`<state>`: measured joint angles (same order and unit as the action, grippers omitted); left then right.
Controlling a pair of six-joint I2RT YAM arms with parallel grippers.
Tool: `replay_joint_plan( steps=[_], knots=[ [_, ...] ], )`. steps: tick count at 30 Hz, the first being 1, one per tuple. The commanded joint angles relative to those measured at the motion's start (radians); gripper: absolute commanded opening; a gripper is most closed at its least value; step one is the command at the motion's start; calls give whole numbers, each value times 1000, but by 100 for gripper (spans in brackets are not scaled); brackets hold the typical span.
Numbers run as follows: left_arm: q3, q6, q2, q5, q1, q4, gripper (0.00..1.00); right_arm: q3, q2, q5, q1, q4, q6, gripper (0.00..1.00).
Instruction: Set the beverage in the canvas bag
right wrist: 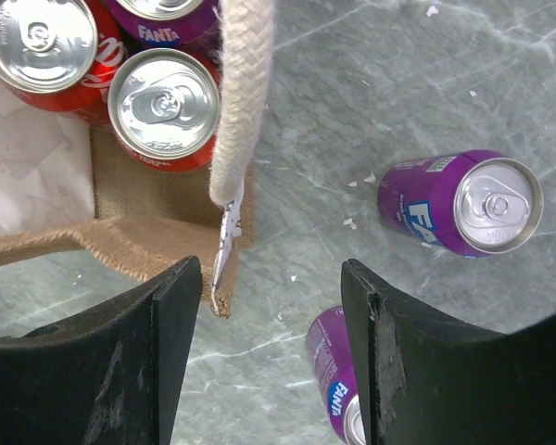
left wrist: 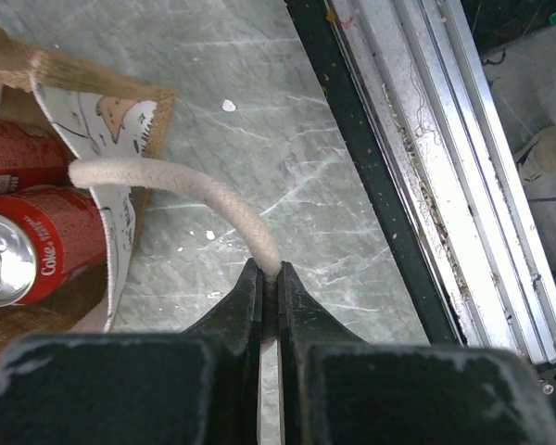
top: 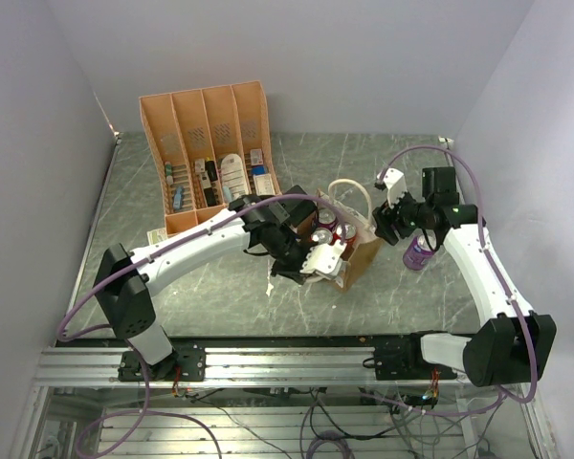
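The tan canvas bag (top: pixel 360 256) stands mid-table and holds several cans. In the right wrist view the bag (right wrist: pixel 120 246) shows two red cans (right wrist: pixel 162 107) and a purple Fanta top. My left gripper (top: pixel 314 262) is shut on one cream handle (left wrist: pixel 181 185) at the bag's near side; in the left wrist view the gripper (left wrist: pixel 270 276) pinches the rope. My right gripper (top: pixel 392 228) is open and empty, just right of the bag. In its wrist view the right gripper (right wrist: pixel 271 278) hovers over bare table, with one purple Fanta can (right wrist: pixel 459 204) upright to the right and another (right wrist: pixel 338 380) partly under the right finger.
An orange slotted organiser tray (top: pixel 210 143) with small items stands at the back left. One purple can (top: pixel 418 251) shows beside the right arm. The table's metal front rail (left wrist: pixel 463 167) lies close to the left gripper. Grey walls close in on three sides.
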<state>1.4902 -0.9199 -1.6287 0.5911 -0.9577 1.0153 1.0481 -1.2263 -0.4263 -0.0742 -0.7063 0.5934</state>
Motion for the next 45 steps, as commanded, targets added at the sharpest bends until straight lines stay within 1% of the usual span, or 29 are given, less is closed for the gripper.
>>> replay_joint_plan(
  steps=[1,3,5,7,11,14,16,19,22,25,27,30,31,38,45],
  knots=[
    [-27,-8,25,21,-10,-23,7,56,-9,-71,2,-58,1,62],
    [-29,-3,23,27,-10,-29,7,77,-5,-113,1,-57,-32,64],
    [-35,11,25,32,-10,-48,7,102,8,-109,1,-66,-60,67],
    [-39,20,23,29,-12,-65,7,107,38,-77,2,-55,-95,70],
    [-36,33,21,14,-14,-81,7,83,112,0,3,-55,-126,73],
    [-45,40,29,8,-13,-96,7,74,127,105,15,-74,-169,74],
    [-44,39,27,6,-13,-98,7,69,119,146,44,-97,-180,76],
    [-34,42,16,4,-15,-94,7,48,105,168,113,-118,-180,78],
    [-23,50,2,9,-17,-93,7,14,88,204,174,-109,-160,82],
    [-16,59,-9,4,-21,-90,7,2,53,209,225,-123,-134,86],
    [-19,62,-9,0,-24,-93,7,-2,28,212,250,-136,-120,90],
    [-21,62,-11,-4,-26,-95,7,-11,-4,232,282,-137,-106,98],
    [-21,64,-12,-5,-27,-95,7,-16,-11,234,291,-128,-101,99],
    [-15,70,-25,-13,-33,-93,7,-21,-110,183,337,-101,-70,99],
    [-21,65,-26,-17,-37,-94,7,-5,-222,107,369,-99,-45,89]
  ],
)
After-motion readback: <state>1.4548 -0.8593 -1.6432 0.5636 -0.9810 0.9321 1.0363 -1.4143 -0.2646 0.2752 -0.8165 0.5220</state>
